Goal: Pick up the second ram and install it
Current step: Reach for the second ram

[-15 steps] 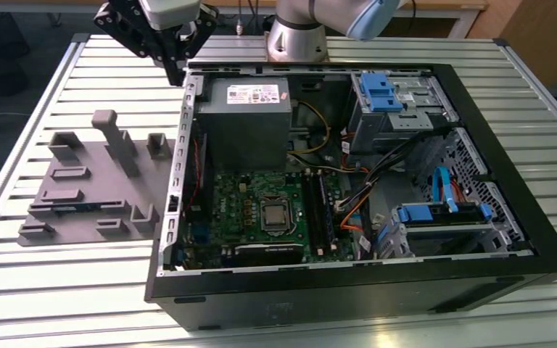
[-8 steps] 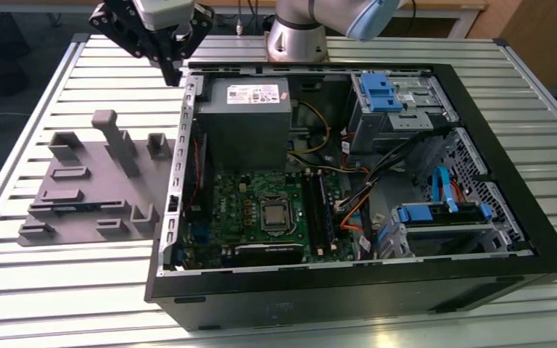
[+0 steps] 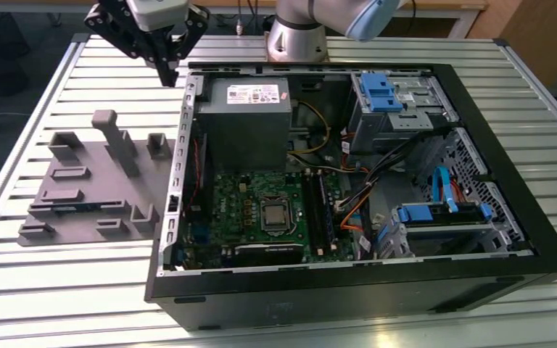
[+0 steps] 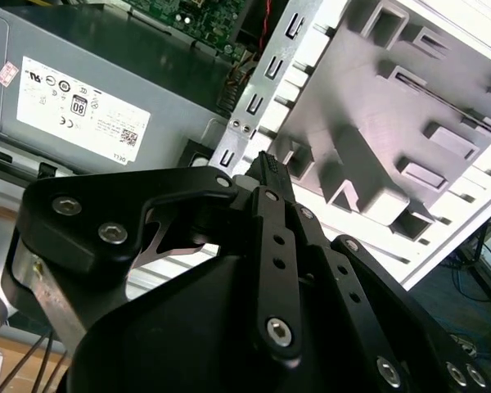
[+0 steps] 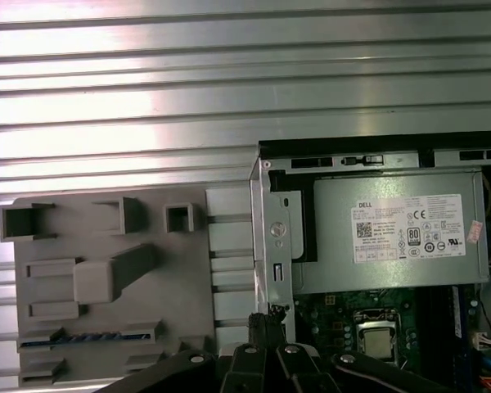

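Gripper (image 3: pixel 169 77) hangs over the table (image 3: pixel 56 297) at the case's (image 3: pixel 356 286) far corner on the exterior view's left, between the grey tray (image 3: pixel 95 190) and the case wall. Fingers are pressed together with nothing between them; both wrist views show the same at the tips (image 4: pixel 268 168) (image 5: pixel 266 323). The second ram (image 5: pixel 90 337) sits in a tray slot, lying edge-up as a blue strip in the first wrist view. The exterior view shows it as a thin bluish line (image 3: pixel 61 209) on the tray's near side, well apart from the gripper. The second wrist view gives the tray's upright blocks (image 4: pixel 368 106) and the power supply (image 4: pixel 74 98) from a slant; can't make out the ram there. The exterior view alone takes in the whole open case: motherboard (image 3: pixel 230 210), CPU (image 3: pixel 275 215), blue drive caddies (image 3: pixel 380 90). The table is ribbed aluminium slats (image 5: pixel 229 82), bright with glare. The arm base (image 3: pixel 296 32) is mounted at the far edge, with wood-coloured furniture (image 3: pixel 539 29) behind.
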Controlling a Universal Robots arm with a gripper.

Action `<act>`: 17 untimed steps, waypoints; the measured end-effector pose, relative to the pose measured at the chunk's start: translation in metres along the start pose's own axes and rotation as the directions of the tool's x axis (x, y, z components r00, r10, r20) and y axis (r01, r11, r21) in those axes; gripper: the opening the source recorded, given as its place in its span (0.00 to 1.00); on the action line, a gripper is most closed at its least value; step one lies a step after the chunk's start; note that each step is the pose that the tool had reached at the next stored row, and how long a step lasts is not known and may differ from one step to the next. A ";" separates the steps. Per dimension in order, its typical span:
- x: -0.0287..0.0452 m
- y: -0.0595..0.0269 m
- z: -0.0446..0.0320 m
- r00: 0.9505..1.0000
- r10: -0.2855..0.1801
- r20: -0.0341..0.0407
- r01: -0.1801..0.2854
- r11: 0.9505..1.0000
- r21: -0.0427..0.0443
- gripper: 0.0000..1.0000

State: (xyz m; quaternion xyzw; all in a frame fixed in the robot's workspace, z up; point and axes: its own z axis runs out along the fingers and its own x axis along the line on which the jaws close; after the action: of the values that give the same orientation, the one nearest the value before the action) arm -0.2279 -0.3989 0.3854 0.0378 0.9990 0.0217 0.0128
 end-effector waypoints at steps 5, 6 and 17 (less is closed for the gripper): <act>0.0028 -0.0003 0.0004 1.000 0.000 -0.001 0.000 1.000 0.000 0.11; 0.0034 -0.0003 0.0005 1.000 0.000 -0.001 0.000 1.000 0.000 0.11; 0.0094 -0.0008 0.0016 1.000 0.000 -0.003 0.000 1.000 0.000 0.11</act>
State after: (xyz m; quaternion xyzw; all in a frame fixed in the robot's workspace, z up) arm -0.2373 -0.3990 0.3836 0.0379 0.9990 0.0217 0.0114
